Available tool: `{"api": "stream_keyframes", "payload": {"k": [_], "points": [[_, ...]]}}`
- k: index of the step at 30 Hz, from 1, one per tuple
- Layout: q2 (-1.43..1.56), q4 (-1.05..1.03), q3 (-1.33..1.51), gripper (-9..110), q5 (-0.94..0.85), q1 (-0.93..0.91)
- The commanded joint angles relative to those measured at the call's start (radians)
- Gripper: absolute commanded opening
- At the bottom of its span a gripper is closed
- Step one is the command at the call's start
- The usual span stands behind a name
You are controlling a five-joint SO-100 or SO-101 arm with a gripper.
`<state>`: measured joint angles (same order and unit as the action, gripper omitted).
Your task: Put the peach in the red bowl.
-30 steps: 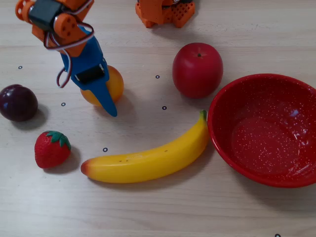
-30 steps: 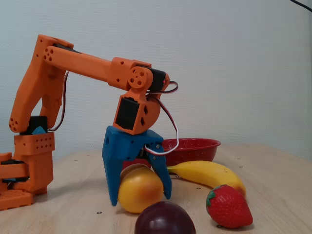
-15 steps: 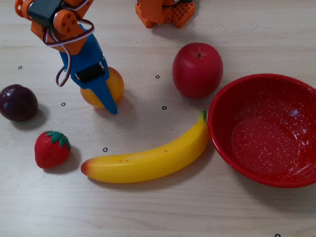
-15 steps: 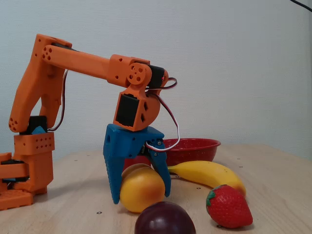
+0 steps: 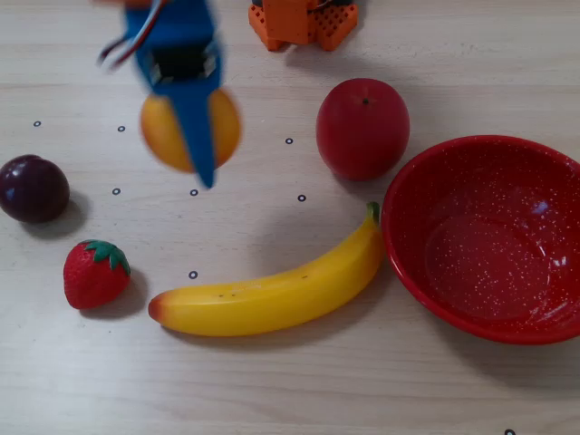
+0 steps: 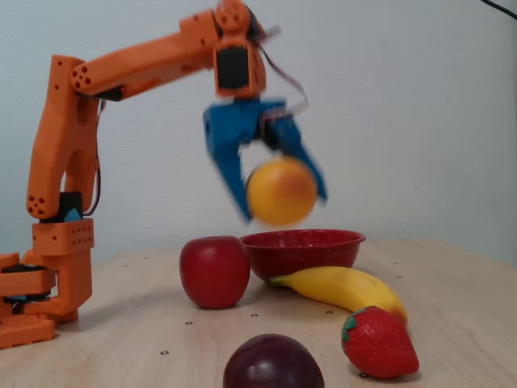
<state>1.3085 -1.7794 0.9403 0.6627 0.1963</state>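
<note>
The peach (image 5: 172, 136) is a round yellow-orange fruit, held in the air by my blue gripper (image 5: 195, 145). In the fixed view the gripper (image 6: 279, 198) is shut on the peach (image 6: 281, 192) well above the table, both blurred by motion. The red bowl (image 5: 412, 263), glossy with white speckles, sits at the right of the overhead view, and behind the banana in the fixed view (image 6: 303, 242). The peach is to the left of the bowl in the overhead view, beyond the red apple.
A red apple (image 5: 362, 127) stands left of the bowl. A banana (image 5: 272, 294) lies in front, touching the bowl's rim. A strawberry (image 5: 95, 272) and a dark plum (image 5: 32, 188) are at the left. The orange arm base (image 6: 48, 275) stands at the fixed view's left.
</note>
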Motion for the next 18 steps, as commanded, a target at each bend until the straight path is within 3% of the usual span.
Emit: {"api": "stream_keyframes", "payload": {"k": [1,11,18], "points": [[0.181,-0.048,-0.130,0,-0.087,-0.135],[0.252,0.015,-0.167,0,-0.304,-0.615],[0.046,0.092,-0.213,0,-0.350,-0.744]]}}
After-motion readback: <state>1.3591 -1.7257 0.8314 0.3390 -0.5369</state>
